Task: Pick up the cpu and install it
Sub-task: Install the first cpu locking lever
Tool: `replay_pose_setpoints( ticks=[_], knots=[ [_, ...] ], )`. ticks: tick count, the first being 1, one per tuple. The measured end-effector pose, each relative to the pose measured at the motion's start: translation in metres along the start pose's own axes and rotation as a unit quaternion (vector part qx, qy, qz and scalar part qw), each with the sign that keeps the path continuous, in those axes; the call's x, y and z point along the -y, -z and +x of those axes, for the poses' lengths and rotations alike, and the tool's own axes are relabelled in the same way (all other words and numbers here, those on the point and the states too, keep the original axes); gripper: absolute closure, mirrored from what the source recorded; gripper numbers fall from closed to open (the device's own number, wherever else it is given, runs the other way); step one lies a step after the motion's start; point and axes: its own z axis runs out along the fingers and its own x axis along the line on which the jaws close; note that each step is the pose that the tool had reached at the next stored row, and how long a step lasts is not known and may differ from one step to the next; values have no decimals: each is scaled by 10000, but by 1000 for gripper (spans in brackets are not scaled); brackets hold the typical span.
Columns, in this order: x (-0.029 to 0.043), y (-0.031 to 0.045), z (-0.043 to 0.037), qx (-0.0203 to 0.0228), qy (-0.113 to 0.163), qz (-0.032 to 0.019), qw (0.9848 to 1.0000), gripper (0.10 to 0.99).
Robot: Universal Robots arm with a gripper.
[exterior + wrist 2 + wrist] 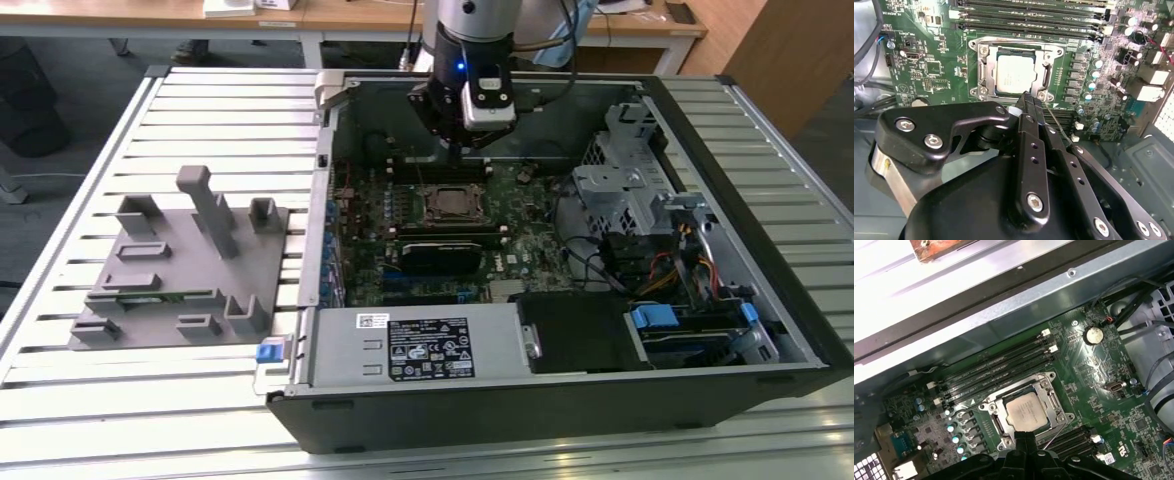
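Observation:
The cpu (1013, 75) lies flat in the black socket frame (983, 75) on the green motherboard, silver top up. Both wrist views show it, and it also appears in the first wrist view as the cpu (1026, 412). In the exterior view the cpu (451, 203) sits mid-board inside the open computer case. My gripper (461, 150) hangs above the board, just behind the socket and apart from it. Its black fingertips (1026, 97) meet at a point with nothing between them. In the first wrist view the gripper (1026, 436) stands over the socket's near edge.
Black memory slots (999, 371) run beside the socket. The case holds a power supply (414, 345) at the front and a drive cage (627, 190) with cables on the exterior view's right. A grey fixture (174, 270) stands on the slatted table, left of the case.

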Motion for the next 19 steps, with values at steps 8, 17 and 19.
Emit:
replay_pose_setpoints(
  ticks=[8, 17, 19],
  knots=[
    [1, 0, 0, -6, 269, 6, 9996, 980],
    [2, 0, 0, -14, 590, 14, 9983, 980],
    [2, 0, 0, -17, 703, 16, 9975, 980]
  ],
)
